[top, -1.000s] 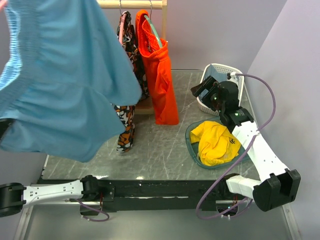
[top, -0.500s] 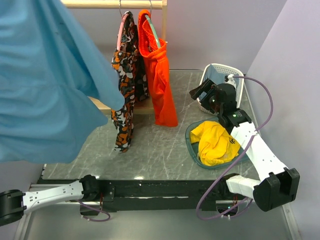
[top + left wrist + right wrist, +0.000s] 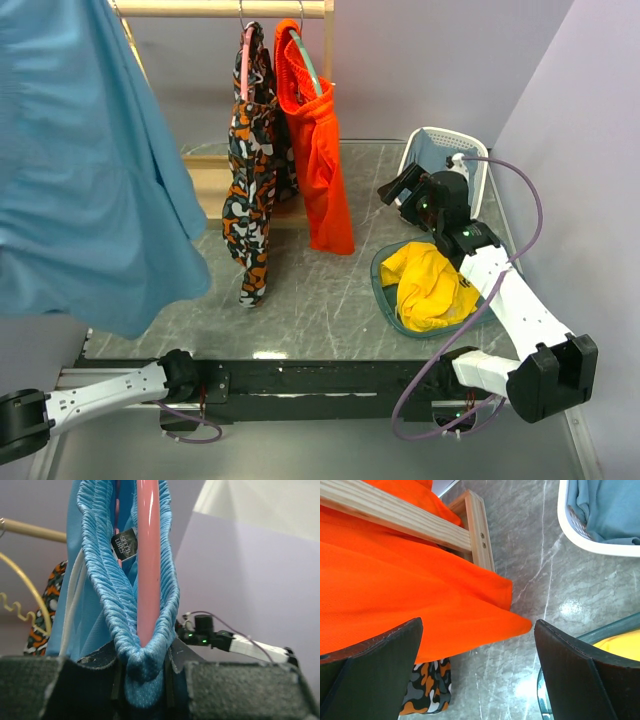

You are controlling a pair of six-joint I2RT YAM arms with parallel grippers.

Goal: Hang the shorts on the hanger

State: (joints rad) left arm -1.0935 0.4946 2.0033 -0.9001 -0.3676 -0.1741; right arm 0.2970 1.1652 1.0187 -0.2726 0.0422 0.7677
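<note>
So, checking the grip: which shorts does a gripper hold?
The light blue shorts, pinched in the left gripper; the orange shorts hang on the rail.

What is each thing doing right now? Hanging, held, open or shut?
shorts, held up in the air.
hanger, inside the shorts' waistband.
left gripper, shut on the shorts.
right gripper, open, empty.
orange shorts, hanging from the rail.
patterned cloth, hanging from the rail.
yellow cloth, crumpled in the tub.

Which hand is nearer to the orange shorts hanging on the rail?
Right. The right hand is open just to the right of the orange shorts, facing them. The left hand is far to their left, shut on the blue shorts.
</note>
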